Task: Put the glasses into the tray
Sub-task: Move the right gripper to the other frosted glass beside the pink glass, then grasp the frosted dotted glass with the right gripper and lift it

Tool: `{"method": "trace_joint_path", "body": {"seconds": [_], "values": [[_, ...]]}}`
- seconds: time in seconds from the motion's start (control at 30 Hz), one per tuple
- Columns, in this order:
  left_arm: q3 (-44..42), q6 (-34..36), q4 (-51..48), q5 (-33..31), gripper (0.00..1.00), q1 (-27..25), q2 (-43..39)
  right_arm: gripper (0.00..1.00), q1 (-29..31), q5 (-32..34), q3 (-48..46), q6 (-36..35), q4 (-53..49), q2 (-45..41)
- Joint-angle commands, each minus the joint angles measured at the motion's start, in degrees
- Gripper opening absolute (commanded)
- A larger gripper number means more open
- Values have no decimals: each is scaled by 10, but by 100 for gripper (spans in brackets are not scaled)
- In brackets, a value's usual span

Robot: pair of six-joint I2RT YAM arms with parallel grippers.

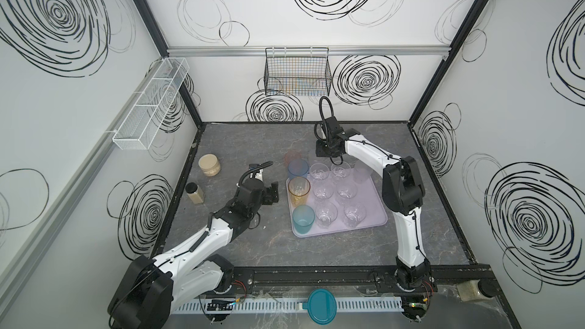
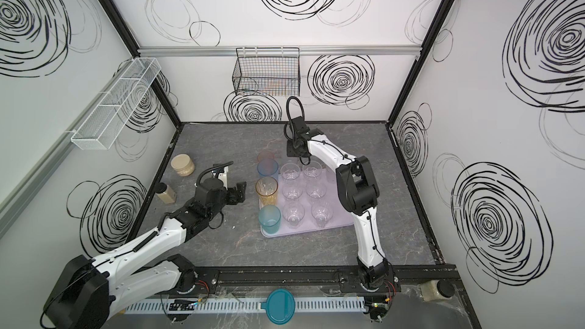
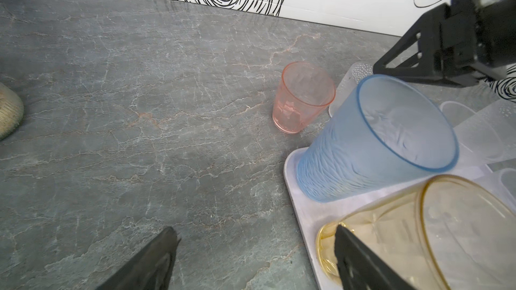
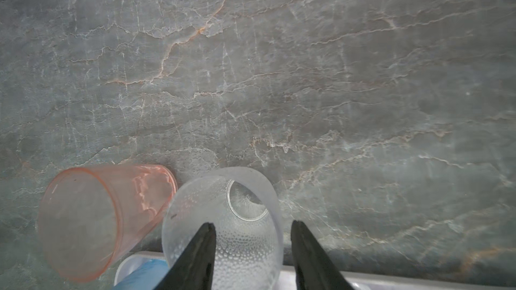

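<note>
Tumbler (image 4: 245, 232) frosted, dimpled; tray (image 1: 376, 216) lilac, round-cornered.

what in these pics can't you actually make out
- tips of the right gripper: hidden in both top views under its own wrist and cable
- frosted glass it straddles: mostly hidden in both top views by that gripper; in the left wrist view, mostly behind the blue glass
- black wire basket: both top views, mesh shimmer; contents cannot be told
- amber glass: left wrist view, cut off by the picture edge, partly covered by the left gripper
</note>
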Motion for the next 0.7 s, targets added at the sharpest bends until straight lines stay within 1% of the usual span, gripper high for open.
{"method": "trace_joint_path", "body": {"seconds": [0.0,0.07,0.23,0.33,0.5,0.67], "values": [[-2,-8,35,13,91,8,4,45,1,3,22,6,-4,14],[-5,-24,39,13,91,8,5,43,0,7,24,6,-1,25],[-7,-27,39,15,90,7,6,36,-1,19,42,3,-15,50],[-8,-28,42,14,90,8,9,26,0,20,42,3,-13,48],[-7,-28,40,14,90,8,12,15,0,35,49,-3,-16,12],[-7,-29,39,12,90,7,11,11,-2,61,57,-12,-33,-41]]}}
